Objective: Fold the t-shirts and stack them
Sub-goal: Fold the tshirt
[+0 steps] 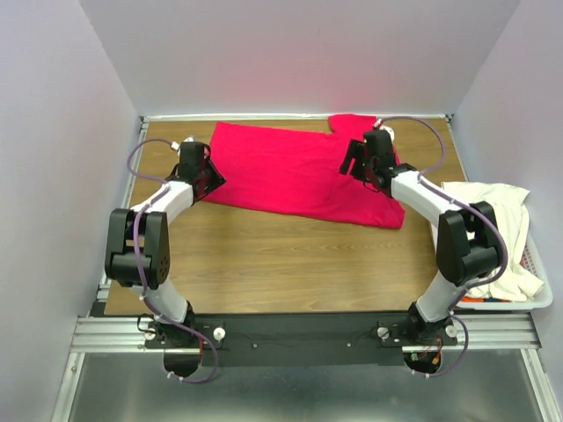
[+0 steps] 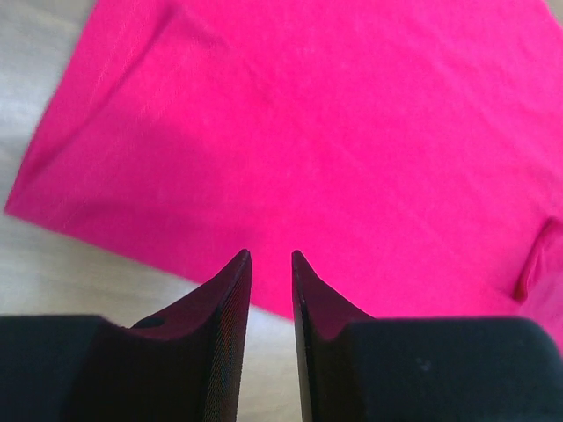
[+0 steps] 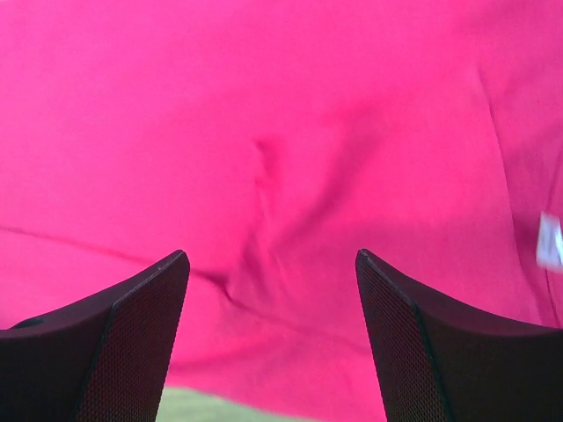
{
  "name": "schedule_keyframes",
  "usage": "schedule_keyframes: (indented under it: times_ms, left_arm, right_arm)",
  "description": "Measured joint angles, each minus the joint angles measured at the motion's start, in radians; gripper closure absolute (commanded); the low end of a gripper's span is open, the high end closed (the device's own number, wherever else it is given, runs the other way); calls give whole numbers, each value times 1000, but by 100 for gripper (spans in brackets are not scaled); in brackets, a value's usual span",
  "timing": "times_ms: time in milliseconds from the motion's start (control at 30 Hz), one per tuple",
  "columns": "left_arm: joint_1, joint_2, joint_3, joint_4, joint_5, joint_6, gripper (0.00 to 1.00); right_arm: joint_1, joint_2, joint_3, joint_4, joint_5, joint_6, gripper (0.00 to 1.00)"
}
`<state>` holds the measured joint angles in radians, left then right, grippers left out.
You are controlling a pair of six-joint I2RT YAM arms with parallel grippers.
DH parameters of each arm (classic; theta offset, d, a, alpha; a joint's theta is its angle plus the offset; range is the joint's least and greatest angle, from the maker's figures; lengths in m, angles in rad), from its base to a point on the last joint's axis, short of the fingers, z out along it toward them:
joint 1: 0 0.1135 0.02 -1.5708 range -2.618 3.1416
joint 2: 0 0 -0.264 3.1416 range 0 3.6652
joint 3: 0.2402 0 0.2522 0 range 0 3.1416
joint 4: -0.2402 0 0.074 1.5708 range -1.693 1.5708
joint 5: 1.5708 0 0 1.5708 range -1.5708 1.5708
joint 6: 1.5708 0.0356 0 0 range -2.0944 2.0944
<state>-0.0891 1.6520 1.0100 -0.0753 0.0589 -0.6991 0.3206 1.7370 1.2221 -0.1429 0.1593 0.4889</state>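
A crimson-red t-shirt (image 1: pixel 299 171) lies spread flat across the far half of the wooden table (image 1: pixel 281 264), one sleeve reaching the back edge. My left gripper (image 1: pixel 215 179) hovers at the shirt's left edge. In the left wrist view, my left gripper (image 2: pixel 271 255) has its jaws a narrow gap apart, with nothing between them and the shirt (image 2: pixel 334 132) beyond. My right gripper (image 1: pixel 352 164) hangs over the shirt's right part. It is wide open (image 3: pixel 273 253) above wrinkled red cloth (image 3: pixel 290 114) and holds nothing. A cream-white t-shirt (image 1: pixel 493 211) is draped over the basket at the right.
The white slatted laundry basket (image 1: pixel 538 286) stands off the table's right edge beside the right arm. Grey walls close in the table on the left, back and right. A small white label (image 3: pixel 550 242) shows on the red cloth at the right of the right wrist view.
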Motion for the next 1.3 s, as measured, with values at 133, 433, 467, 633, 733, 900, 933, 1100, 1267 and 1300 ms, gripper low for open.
schedule_keyframes:
  times_ms: [133, 433, 467, 633, 733, 900, 933, 1100, 1267, 1300]
  left_arm:
    - [-4, 92, 120, -31, -87, -13, 68]
    - [-9, 312, 486, -182, -390, 49, 67]
    - [-11, 345, 527, -205, -426, 64, 67]
    - [-34, 466, 657, -275, -514, 139, 62]
    - [-48, 517, 703, -308, -526, 185, 60]
    - [-65, 541, 713, -340, -534, 237, 59]
    - [-66, 541, 713, -340, -534, 243, 59]
    - [-66, 543, 713, -340, -532, 263, 59]
    - [-66, 562, 712, -339, -518, 275, 60]
    - [-66, 567, 712, -339, -515, 278, 60]
  right_arm:
    - [0, -38, -107, -13, 10, 32, 18]
    - [0, -79, -207, -32, 37, 53, 18]
    - [0, -91, -211, -31, 38, 55, 18]
    - [0, -128, -228, -30, 39, 60, 18]
    - [0, -130, -232, -30, 39, 61, 18]
    - [0, -130, -238, -30, 39, 61, 18]
    - [0, -130, -240, -29, 39, 61, 18]
    - [0, -130, -249, -29, 39, 61, 18]
    - [0, -130, -256, -26, 39, 61, 18]
    - [0, -131, -258, -25, 39, 61, 18]
